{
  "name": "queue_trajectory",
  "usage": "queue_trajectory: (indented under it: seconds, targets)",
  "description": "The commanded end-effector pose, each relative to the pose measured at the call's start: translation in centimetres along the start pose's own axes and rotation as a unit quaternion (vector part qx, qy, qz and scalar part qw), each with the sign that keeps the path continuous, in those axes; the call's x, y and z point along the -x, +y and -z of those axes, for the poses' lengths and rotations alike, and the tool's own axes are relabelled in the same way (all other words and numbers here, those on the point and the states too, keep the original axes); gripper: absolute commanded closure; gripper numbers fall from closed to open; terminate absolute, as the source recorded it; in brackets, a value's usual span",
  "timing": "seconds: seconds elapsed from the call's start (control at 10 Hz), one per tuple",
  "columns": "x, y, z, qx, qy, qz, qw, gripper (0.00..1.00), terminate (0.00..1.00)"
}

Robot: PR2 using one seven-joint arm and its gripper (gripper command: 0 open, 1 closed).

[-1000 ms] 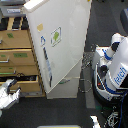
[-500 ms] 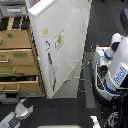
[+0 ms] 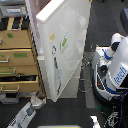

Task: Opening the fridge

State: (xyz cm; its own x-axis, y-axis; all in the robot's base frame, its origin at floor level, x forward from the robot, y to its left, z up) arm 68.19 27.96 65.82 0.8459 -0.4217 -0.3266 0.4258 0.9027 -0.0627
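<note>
The fridge point(image 3: 70, 45) fills the middle of the exterior view, running from about 12 o'clock down to 6 o'clock. Its large white door point(image 3: 65, 55) stands only slightly ajar, its face turned toward the camera and its top edge slanting from 10 o'clock up to 12 o'clock. A small green-logo sticker point(image 3: 64, 43) sits on the door face a little above centre, with a paler round mark point(image 3: 52, 37) just beside it at 9 o'clock. A long silvery handle point(image 3: 56, 70) runs down the door's free edge toward 7 o'clock.

At 9 o'clock from the door stands a tan wooden drawer cabinet point(image 3: 17, 57); its lowest drawer is pulled out a little, and the door's free edge stands clear of the cabinet's side in this view.

At 7 o'clock, low in the frame, the working arm's gripper point(image 3: 34, 102) shows as a grey-white shape just left of the door's bottom corner. The view is too blurred to tell how far its fingers are apart, or whether it touches the door at all.

At 3 to 4 o'clock a white and blue robot point(image 3: 112, 67) stands near the fridge's side, with dark cables point(image 3: 90, 75) between the 2. The floor point(image 3: 65, 112) is dark grey.
</note>
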Motion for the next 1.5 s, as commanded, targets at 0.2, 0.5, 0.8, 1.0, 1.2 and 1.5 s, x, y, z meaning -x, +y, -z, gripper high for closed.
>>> queue_trajectory:
  seconds: [0.2,0.5,0.8,1.0,1.2,1.5]
  targets:
    - [-17.7,-1.4,-45.5,0.073,-0.114,-0.132,0.982,0.00,0.00]
    - [-19.2,-20.1,-51.6,0.050,-0.129,-0.075,0.988,0.00,0.00]
    - [-7.3,-65.6,-65.9,0.013,-0.169,0.188,0.967,0.00,0.00]
    - [-5.7,-78.3,-67.7,-0.013,-0.177,0.234,0.956,0.00,0.00]
    - [-3.5,-87.4,-66.7,-0.031,-0.173,0.281,0.943,0.00,0.00]
    - [3.6,-99.2,-63.5,-0.042,-0.152,0.374,0.914,0.00,0.00]
